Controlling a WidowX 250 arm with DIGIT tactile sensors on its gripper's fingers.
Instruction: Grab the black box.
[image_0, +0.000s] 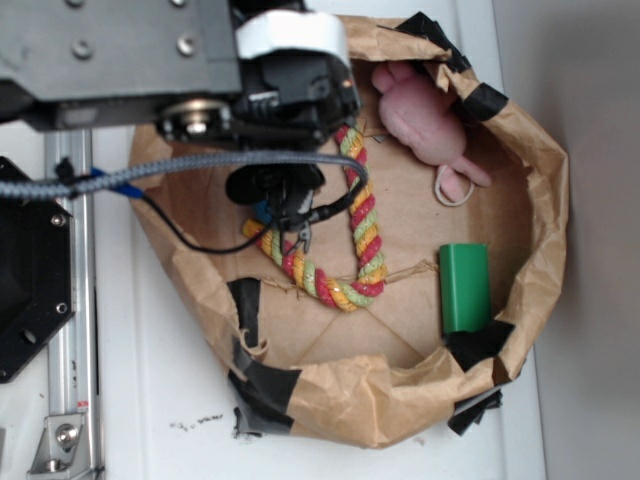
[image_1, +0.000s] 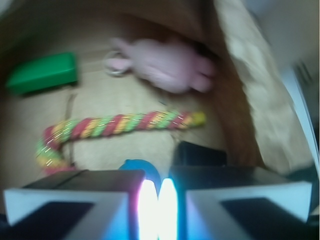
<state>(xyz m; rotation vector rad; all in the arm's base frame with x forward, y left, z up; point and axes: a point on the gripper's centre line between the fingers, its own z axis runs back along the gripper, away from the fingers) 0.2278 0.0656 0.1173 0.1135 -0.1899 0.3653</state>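
Paper bag walls (image_0: 520, 150), patched with black tape (image_0: 262, 385), ring a brown floor on the white counter (image_0: 170, 400). In the wrist view the end effector (image_1: 157, 207) fills the bottom edge, its two pads pressed together with nothing between them. The black box (image_1: 197, 154) sits just above it, right of centre, beside the blue ball (image_1: 137, 167); the overhead view hides the box under the arm. A striped rope (image_0: 360, 240) curves through the middle, a pink plush toy (image_0: 425, 115) lies upper right, and a green block (image_0: 465, 288) rests lower right.
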